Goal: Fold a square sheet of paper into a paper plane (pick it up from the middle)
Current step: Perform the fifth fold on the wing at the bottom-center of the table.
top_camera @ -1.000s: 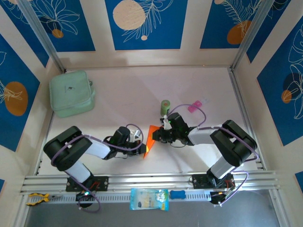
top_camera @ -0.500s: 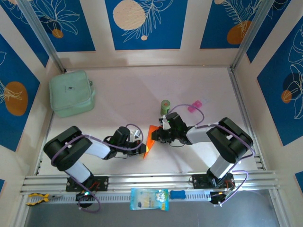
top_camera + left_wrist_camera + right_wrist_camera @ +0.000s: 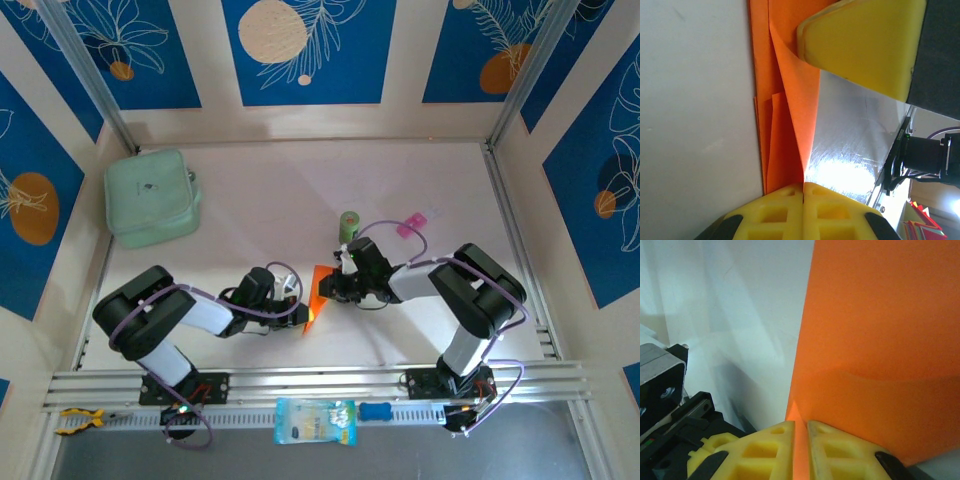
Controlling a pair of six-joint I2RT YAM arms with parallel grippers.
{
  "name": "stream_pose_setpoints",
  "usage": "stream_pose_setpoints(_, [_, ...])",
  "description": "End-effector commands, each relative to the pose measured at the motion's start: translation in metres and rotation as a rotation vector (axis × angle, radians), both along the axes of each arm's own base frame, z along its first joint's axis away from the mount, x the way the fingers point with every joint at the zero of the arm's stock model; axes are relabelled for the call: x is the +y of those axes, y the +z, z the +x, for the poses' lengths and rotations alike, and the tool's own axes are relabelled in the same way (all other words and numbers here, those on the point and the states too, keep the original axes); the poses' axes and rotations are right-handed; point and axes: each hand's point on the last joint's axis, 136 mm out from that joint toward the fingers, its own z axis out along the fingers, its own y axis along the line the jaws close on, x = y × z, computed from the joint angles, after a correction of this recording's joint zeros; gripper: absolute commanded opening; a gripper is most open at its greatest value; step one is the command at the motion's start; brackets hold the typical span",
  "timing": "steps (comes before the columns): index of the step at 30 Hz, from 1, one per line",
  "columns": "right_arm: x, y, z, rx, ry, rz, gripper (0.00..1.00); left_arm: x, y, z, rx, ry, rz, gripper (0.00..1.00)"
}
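Note:
The square sheet of paper [image 3: 318, 294] is bright orange and folded into a narrow triangular shape. It stands on edge off the table between both grippers. My left gripper [image 3: 298, 311] is shut on its lower near end; the left wrist view shows layered orange flaps [image 3: 785, 115] running into the pressed jaws [image 3: 803, 188]. My right gripper [image 3: 334, 287] pinches the paper's right side. In the right wrist view the orange sheet [image 3: 880, 335] passes between the yellow fingertips [image 3: 775, 440]. The right gripper's yellow finger [image 3: 860, 45] also shows in the left wrist view. Whether this is the paper plane's form I cannot tell.
A mint-green pouch [image 3: 152, 197] lies at the back left. A small green can [image 3: 348, 224] and a pink packet [image 3: 412, 224] sit just behind the right gripper. On the front rail lie a printed packet [image 3: 314, 420], a blue item [image 3: 376, 411] and a yellow-handled tool [image 3: 78, 420].
The right arm's elbow has swung slightly left and back. The paper and both grippers have hardly moved, and both grips hold.

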Motion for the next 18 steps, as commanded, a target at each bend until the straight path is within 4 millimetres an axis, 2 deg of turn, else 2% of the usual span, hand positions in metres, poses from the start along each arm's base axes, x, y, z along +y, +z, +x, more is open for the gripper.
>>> stream_pose_setpoints(1, [-0.007,-0.016,0.000,0.032,-0.020,-0.064,0.15,0.020,-0.029,-0.004,0.066,0.043,0.116,0.00])
stream_pose_setpoints(3, [-0.009,-0.020,-0.001,0.052,-0.024,-0.077,0.15,0.020,-0.028,-0.004,0.063,0.038,0.115,0.00])
stream_pose_setpoints(9, [-0.016,-0.031,-0.005,0.097,-0.048,-0.138,0.15,0.017,-0.019,-0.009,0.049,-0.015,0.099,0.15])
stream_pose_setpoints(11, [-0.016,-0.032,-0.005,0.106,-0.044,-0.148,0.15,0.014,-0.014,-0.013,0.044,-0.053,0.087,0.16])
stream_pose_setpoints(15, [-0.016,-0.036,-0.007,0.118,-0.045,-0.166,0.14,0.012,-0.006,-0.023,0.046,-0.121,0.073,0.14])
stream_pose_setpoints(18, [-0.016,-0.037,-0.008,0.126,-0.044,-0.173,0.14,0.012,-0.003,-0.029,0.050,-0.154,0.068,0.05])
